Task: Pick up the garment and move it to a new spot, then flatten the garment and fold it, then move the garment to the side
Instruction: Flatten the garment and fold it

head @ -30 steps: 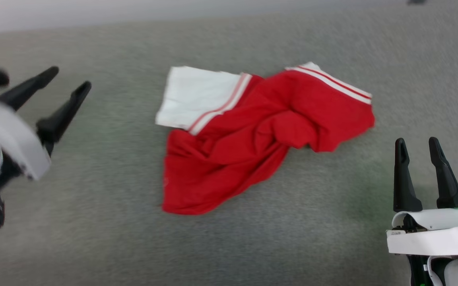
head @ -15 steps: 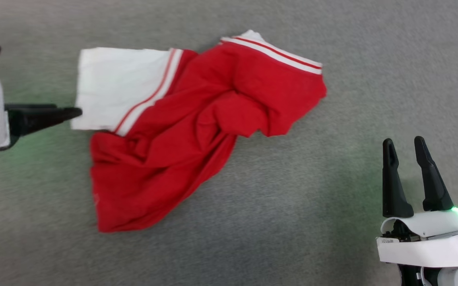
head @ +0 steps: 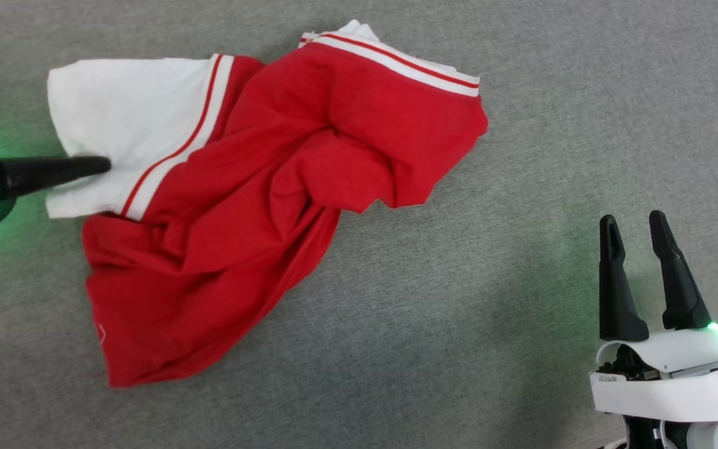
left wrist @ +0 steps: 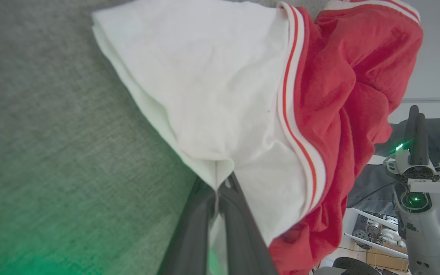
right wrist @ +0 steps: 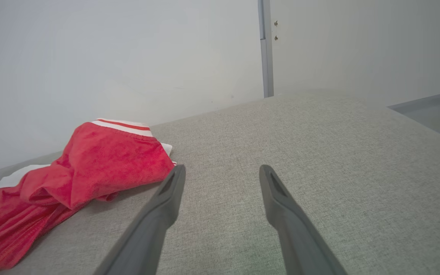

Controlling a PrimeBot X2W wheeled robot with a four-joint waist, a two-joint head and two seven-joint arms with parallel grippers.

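The garment (head: 284, 168), red with white sleeves and red-white striped trim, lies crumpled on the grey fabric surface (head: 459, 312). My left gripper (head: 105, 164) comes in from the left edge and is shut on the hem of the garment's white sleeve (head: 116, 118). In the left wrist view the gripper (left wrist: 220, 185) pinches the white sleeve edge (left wrist: 212, 95), the cloth bunched between the closed fingers. My right gripper (head: 633, 221) stands open at the lower right, apart from the garment. In the right wrist view the right gripper (right wrist: 222, 170) is open above bare surface, the garment (right wrist: 90, 168) lying to its left.
The grey fabric surface (right wrist: 319, 152) extends to the right and toward the front. A pale wall (right wrist: 128, 57) with a door frame (right wrist: 266, 49) rises behind the surface's far edge. The left wrist view shows the right arm (left wrist: 418, 183) and equipment beyond the surface.
The head camera has tilted down and shifted. My left gripper moved in from the upper left to the white sleeve's edge and shut on it. The right gripper has stayed open.
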